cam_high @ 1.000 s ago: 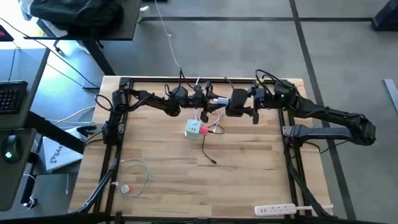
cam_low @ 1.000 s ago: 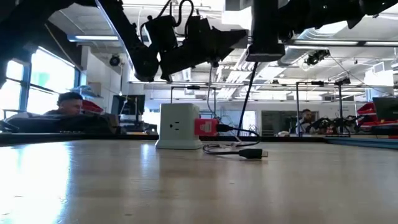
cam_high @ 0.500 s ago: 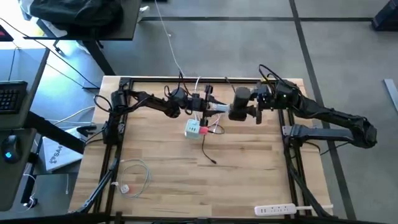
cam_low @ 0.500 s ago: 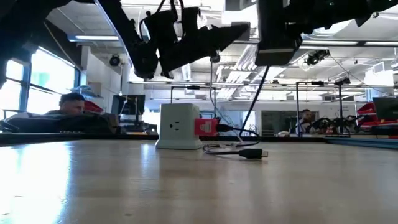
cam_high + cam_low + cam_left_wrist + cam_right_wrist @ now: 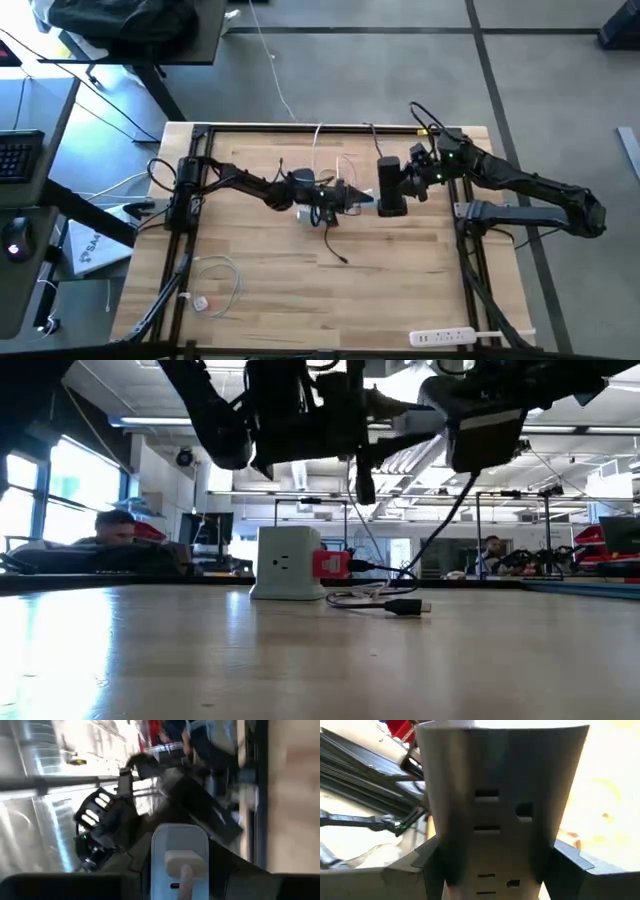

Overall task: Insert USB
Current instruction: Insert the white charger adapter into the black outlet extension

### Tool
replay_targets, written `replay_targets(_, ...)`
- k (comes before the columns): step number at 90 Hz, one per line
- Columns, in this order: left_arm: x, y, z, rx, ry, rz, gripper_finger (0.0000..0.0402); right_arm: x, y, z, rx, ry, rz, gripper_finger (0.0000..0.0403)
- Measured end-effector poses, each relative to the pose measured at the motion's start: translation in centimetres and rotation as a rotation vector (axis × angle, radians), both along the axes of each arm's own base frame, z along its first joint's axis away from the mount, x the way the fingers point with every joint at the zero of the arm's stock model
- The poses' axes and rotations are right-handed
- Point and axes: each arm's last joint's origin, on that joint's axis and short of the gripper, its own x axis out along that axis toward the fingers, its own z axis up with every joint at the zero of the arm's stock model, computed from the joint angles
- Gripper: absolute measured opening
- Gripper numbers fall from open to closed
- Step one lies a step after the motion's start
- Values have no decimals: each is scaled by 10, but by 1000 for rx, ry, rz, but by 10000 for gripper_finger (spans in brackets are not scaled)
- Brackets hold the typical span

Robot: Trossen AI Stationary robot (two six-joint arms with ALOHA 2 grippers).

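High view: lower tabletop (image 5: 380, 290) lying open. Left gripper (image 5: 348, 197) and right gripper (image 5: 392, 205) hovering mid-frame, close together.

Low view: USB (image 5: 331, 564) sitting against white charger cube (image 5: 287, 562), below both grippers, untouched.

Left wrist: jaws holding silvery-blue plug (image 5: 180, 855).

Right wrist: jaws clamping dark block (image 5: 500, 805).

Both arms reach inward, left pincer (image 5: 340, 196) facing right pincer (image 5: 391, 190).

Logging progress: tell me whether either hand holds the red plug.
No, the red plug sits against the white cube, with nothing gripping it.
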Motion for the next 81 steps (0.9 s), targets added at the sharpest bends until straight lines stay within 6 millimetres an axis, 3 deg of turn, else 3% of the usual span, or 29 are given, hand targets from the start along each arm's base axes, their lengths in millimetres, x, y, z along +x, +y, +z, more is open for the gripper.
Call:
replay_targets(16,1,-7,-4,282,23,13,92,0,3,4,136,2,56,224)
replay_targets(30,2,-12,-6,395,17,6,92,2,2,4,160,19,39,224)
replay_targets(57,1,-31,-4,428,-23,-118,92,11,-1,-6,163,76,50,224)
replay_targets(81,2,-32,-8,424,18,-124,92,26,1,-17,160,114,129,224)
